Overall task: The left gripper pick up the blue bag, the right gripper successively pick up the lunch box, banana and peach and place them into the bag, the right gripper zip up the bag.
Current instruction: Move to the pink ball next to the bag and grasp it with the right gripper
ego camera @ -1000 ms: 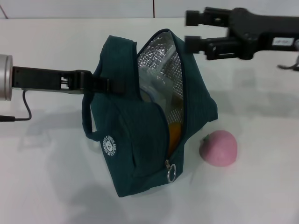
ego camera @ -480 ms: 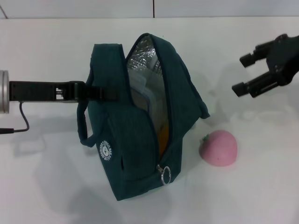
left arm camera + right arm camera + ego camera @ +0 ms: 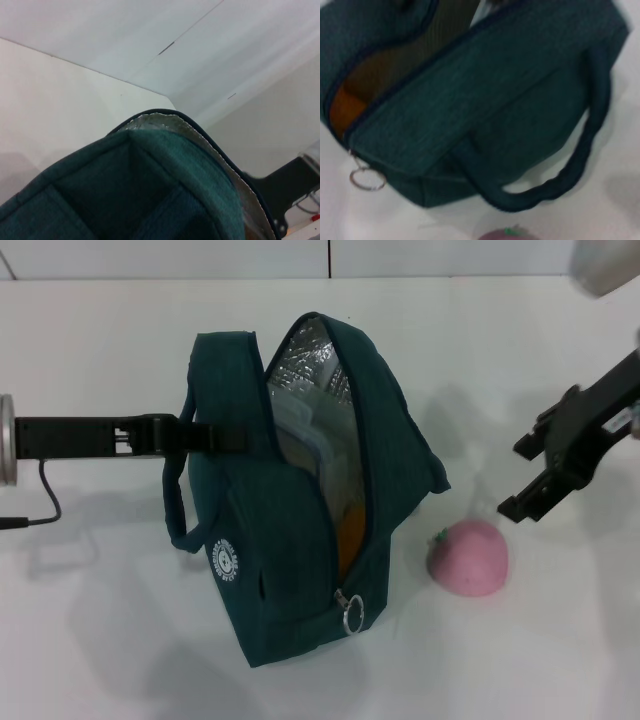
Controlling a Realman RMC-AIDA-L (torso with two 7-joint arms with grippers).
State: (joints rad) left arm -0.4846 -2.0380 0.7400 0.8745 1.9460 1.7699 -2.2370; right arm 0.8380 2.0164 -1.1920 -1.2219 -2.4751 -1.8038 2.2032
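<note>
So the white table (image 3: 100, 640) takes up pretty much the whole head view, and sitting in the middle of it is the dark teal insulated bag (image 3: 300, 510), unzipped with its mouth gaping so you can see the silver foil lining (image 3: 310, 355). Inside there's a clear lunch box (image 3: 305, 430) tucked toward the far end and something yellow-orange (image 3: 350, 530) lower down near the zipper end, probably the banana but I can't really tell for sure. The left gripper (image 3: 205, 436) comes in from the left side and is clamped onto the bag's near-left wall by the top edge, holding it up. The right gripper (image 3: 528, 475) hangs over the table on the right, fingers spread apart and holding nothing, just above and to the right of the peach. The pink peach (image 3: 467, 557) sits on the table right beside the bag's right side, not quite touching it. One carry handle (image 3: 560, 175) loops out from the bag in the right wrist view, and the little metal zipper ring (image 3: 354, 615) dangles at the bag's near end.
</note>
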